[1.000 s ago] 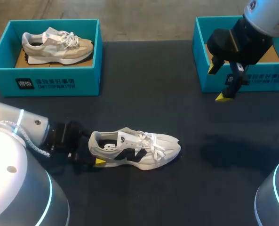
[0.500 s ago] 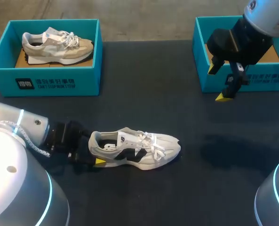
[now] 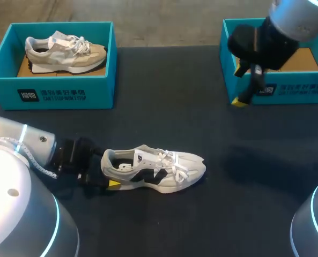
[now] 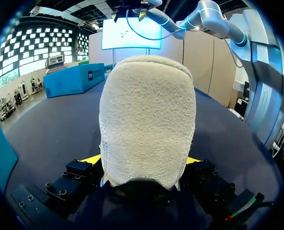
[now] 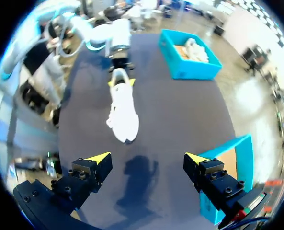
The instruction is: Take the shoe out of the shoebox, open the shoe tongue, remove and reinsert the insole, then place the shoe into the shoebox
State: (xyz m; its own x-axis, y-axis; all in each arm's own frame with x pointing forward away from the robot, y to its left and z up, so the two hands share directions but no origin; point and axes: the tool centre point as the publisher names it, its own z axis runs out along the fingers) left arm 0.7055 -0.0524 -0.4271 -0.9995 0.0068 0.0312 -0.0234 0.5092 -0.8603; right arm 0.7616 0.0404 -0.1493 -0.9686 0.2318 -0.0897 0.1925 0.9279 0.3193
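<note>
Shoe (image 3: 156, 170): laid on its sole on the desk (image 3: 175, 112), heel clamped by left gripper (image 4: 144, 163). Right gripper (image 5: 147, 159): fingers spread apart, held above desk beside shoebox (image 3: 309, 92).

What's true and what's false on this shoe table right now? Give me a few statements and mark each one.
1. The white and black sneaker lies on the table, outside both boxes. True.
2. The left gripper is shut on the sneaker's heel. True.
3. The right gripper holds the insole. False: its fingers stand wide apart with nothing between them, above the table.
4. The teal shoebox on the left side is empty. False: a beige sneaker lies inside it.
</note>
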